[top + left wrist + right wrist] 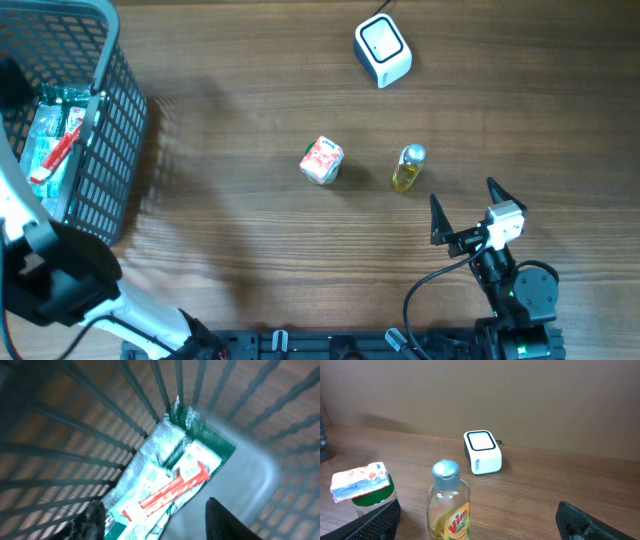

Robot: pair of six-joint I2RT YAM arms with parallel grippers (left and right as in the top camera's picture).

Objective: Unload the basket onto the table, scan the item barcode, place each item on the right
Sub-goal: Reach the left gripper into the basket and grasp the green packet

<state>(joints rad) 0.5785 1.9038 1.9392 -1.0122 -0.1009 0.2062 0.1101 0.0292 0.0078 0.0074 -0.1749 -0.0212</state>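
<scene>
The white barcode scanner (383,50) stands at the far side of the table, also visible in the right wrist view as scanner (482,452). Inside the dark mesh basket (120,150) lie green-and-white packets (165,455) with a red-and-white box (172,487) on top. My left gripper (154,505) hangs open inside the basket high above them, one finger on each side of the pile, nothing clamped. My right gripper (462,192) stands open near the table's front, just short of a yellow Vim bottle (408,168).
A small green can with a red-and-white packet on top stands left of the bottle (449,505) in mid-table. The basket's walls (75,435) close round my left gripper. The scanner's cable runs off the far edge.
</scene>
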